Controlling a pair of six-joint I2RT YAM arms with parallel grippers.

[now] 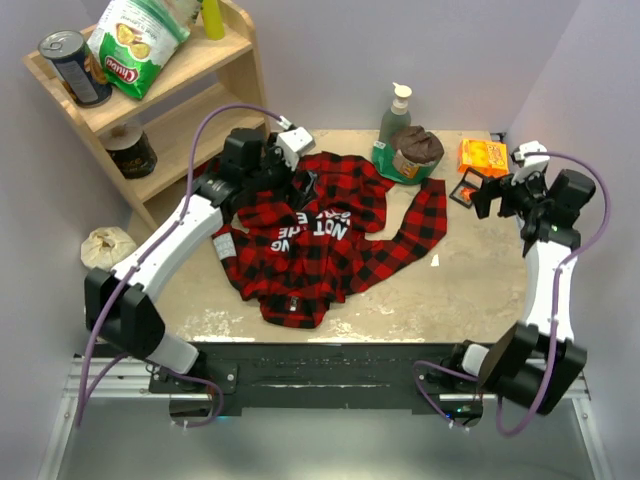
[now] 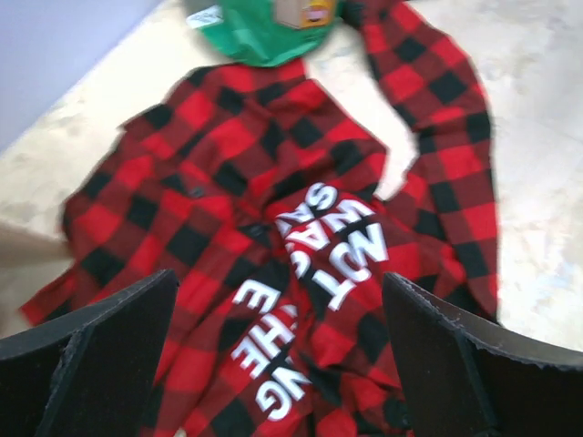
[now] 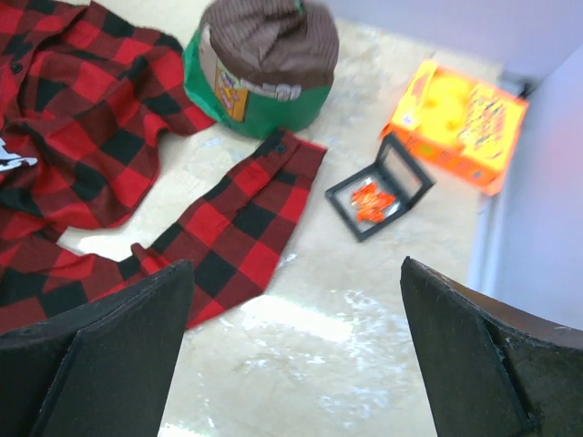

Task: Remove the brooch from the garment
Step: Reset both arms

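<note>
flannel garment (image 1: 330, 225), red-and-black plaid with white block letters, lies crumpled on the table (image 1: 470, 290). brooch too small to pick out. left gripper (image 2: 281, 300) and right gripper (image 3: 296, 273) both gape wide, holding nothing.

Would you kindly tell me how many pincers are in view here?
2. The left pincer hangs open above the back middle of the plaid shirt; the right pincer hangs open above the right of the table, near the small black case. None seems hidden.
</note>
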